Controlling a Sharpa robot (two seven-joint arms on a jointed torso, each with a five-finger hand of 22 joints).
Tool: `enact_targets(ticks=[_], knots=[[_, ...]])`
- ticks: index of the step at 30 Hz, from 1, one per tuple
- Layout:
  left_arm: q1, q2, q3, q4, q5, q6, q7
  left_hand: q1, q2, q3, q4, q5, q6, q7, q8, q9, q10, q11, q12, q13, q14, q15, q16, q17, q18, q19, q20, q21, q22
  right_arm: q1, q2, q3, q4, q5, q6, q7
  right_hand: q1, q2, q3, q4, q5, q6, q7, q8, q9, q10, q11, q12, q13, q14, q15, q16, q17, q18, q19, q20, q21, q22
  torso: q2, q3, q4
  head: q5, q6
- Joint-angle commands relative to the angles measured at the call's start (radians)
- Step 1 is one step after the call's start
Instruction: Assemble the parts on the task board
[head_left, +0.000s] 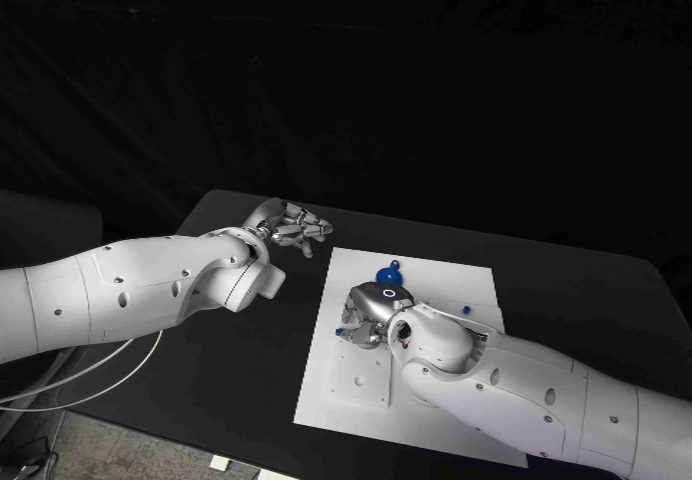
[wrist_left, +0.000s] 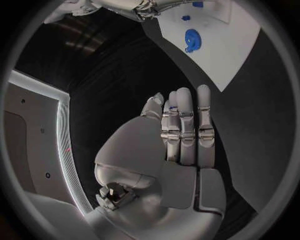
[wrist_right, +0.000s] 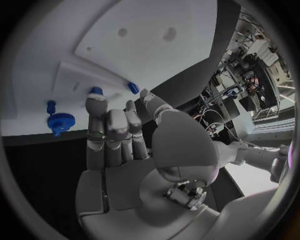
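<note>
The task board (head_left: 433, 300), a flat white plate with small holes and no legible writing, lies mid-surface (head_left: 606, 290). A round blue gear-like part (head_left: 388, 273) rests on the white sheet beyond it. The right hand (head_left: 372, 312) hovers over the board, fingers curled, grasp unclear. The left hand (head_left: 289, 226) hangs beside the board, fingers straight, holding nothing.

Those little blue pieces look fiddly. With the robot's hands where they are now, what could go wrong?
The right hand hangs low over the board near small blue parts; a stray finger could knock them out of place. The blue gear lies loose just beyond that hand and might get pushed across the white sheet. The left hand is off the board, over the table, so nothing steadies the board if it slides.
</note>
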Motion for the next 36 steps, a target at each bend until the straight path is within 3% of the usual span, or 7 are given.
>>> enact_targets(ticks=[1, 7, 11, 16, 36], knots=[[0.001, 0.006, 0.001, 0.002, 0.007, -0.005, 0.019, 0.009, -0.001, 0.007, 0.000, 0.006, -0.004, 0.000, 0.004, -0.001, 0.000, 0.006, -0.003, -0.001, 0.005, 0.001, -0.003, 0.001, 0.006, 0.006, 0.001, -0.003, 0.001, -0.004, 0.003, -0.001, -0.003, -0.025, 0.019, -0.022, 0.003, -0.004, 0.011, -0.001, -0.010, 0.012, -0.001, -0.004, 0.001, 0.007, 0.000, -0.001, 0.002, 0.003, 0.001, 0.004, -0.001, -0.006, 0.048, -0.002, 0.005, 0.055, 0.000, 0.0006, 0.0010, -0.002, -0.002], [0.001, 0.014, 0.001, 0.001, 0.006, 0.001, 0.019, 0.008, -0.001, 0.008, -0.001, 0.006, -0.005, 0.000, 0.004, -0.001, -0.001, 0.007, -0.004, -0.001, 0.005, 0.002, -0.005, 0.003, 0.006, 0.006, 0.001, -0.006, 0.003, -0.010, 0.008, -0.002, -0.008, -0.028, 0.022, -0.023, 0.006, -0.001, 0.024, -0.007, -0.018, 0.041, -0.010, -0.002, 0.002, 0.009, -0.004, 0.002, 0.005, 0.004, -0.001, 0.007, 0.000, -0.008, 0.048, -0.003, 0.009, 0.056, 0.000, -0.0006, 0.0015, 0.000, -0.006], [0.001, 0.019, 0.001, -0.001, 0.005, 0.004, 0.019, 0.007, 0.000, 0.009, -0.001, 0.006, -0.007, 0.000, 0.004, -0.001, -0.002, 0.007, -0.004, -0.001, 0.005, 0.002, -0.006, 0.004, 0.006, 0.007, 0.001, -0.008, 0.005, -0.014, 0.013, -0.003, -0.012, -0.033, 0.022, -0.027, 0.007, 0.002, 0.034, -0.011, -0.027, 0.046, -0.011, -0.004, 0.001, 0.009, -0.005, 0.001, 0.005, 0.004, -0.001, 0.009, 0.000, -0.011, 0.048, -0.004, 0.012, 0.057, -0.001, 0.0007, 0.0019, 0.001, -0.006], [0.001, 0.022, 0.001, -0.001, 0.005, 0.007, 0.019, 0.007, 0.000, 0.010, -0.003, 0.006, -0.008, 0.001, 0.005, -0.001, -0.004, 0.007, -0.004, -0.001, 0.006, 0.002, -0.007, 0.006, 0.007, 0.009, 0.002, -0.010, 0.006, -0.016, 0.016, -0.003, -0.019, -0.037, 0.023, -0.030, 0.005, 0.002, 0.048, -0.016, -0.033, 0.049, -0.012, -0.004, 0.001, 0.009, -0.006, 0.001, 0.006, 0.004, -0.001, 0.009, -0.001, -0.012, 0.047, -0.005, 0.011, 0.057, -0.001, -0.0009, 0.0037, 0.002, -0.008], [0.001, 0.034, 0.001, -0.002, 0.002, 0.015, 0.008, 0.007, 0.001, 0.012, -0.006, 0.004, -0.012, 0.002, 0.006, -0.001, -0.006, 0.008, -0.004, 0.000, 0.009, 0.002, -0.006, 0.011, 0.008, 0.014, 0.001, -0.013, 0.013, -0.024, 0.031, -0.007, -0.045, -0.038, 0.033, -0.024, -0.006, 0.016, 0.079, -0.020, -0.053, 0.059, -0.015, -0.003, 0.001, 0.008, -0.007, -0.003, 0.004, 0.003, -0.002, 0.006, -0.006, -0.014, 0.047, -0.005, 0.006, 0.056, 0.000, 0.0002, 0.0007, 0.000, -0.015]])
